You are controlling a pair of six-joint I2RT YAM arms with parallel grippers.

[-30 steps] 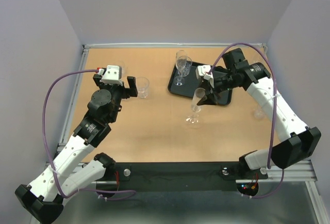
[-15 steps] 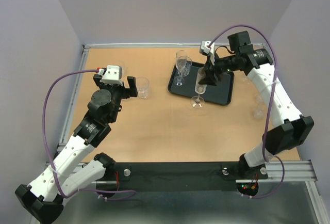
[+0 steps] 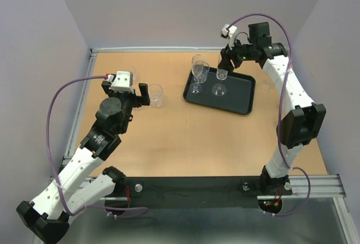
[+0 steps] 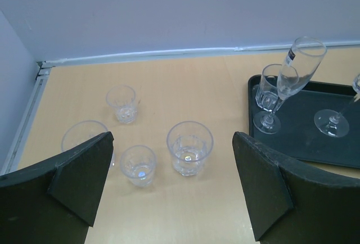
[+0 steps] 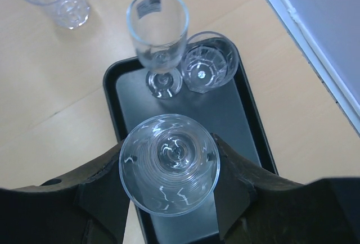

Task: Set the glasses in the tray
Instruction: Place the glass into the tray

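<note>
**Right arm carried its stemmed glass off the table and over the tray**

Since a second earlier, the right gripper (image 3: pixel 224 63) had swung from the tray's near edge to its far side, taking the stemmed glass (image 3: pixel 220 81) with it. The left arm had not shifted.

Nearest the bases, the left gripper (image 3: pixel 142 94) sat spread wide with nothing in it. It faced a ribbed tumbler (image 4: pixel 189 147) just beyond its fingers. Three more tumblers stood around that one on the wooden table (image 3: pixel 169 143), one of them half hidden behind a finger.

Farther over, the black tray (image 3: pixel 239 95) held a tall flute (image 5: pixel 157 30) and a short faceted tumbler (image 5: pixel 205 67), close together at its left end.

At the far rim, the right gripper was clamped on the bowl of the stemmed glass. The stem ran down from the fingers to a foot over bare tray, to the right of the two standing glasses and apart from them. Its long axis was close to upright, with a slight lean in the left wrist view. Whether the foot was touching the tray could not be told.

By my reading, the coming move was a short straight drop and release, and the right arm was the one placed for it.
</note>
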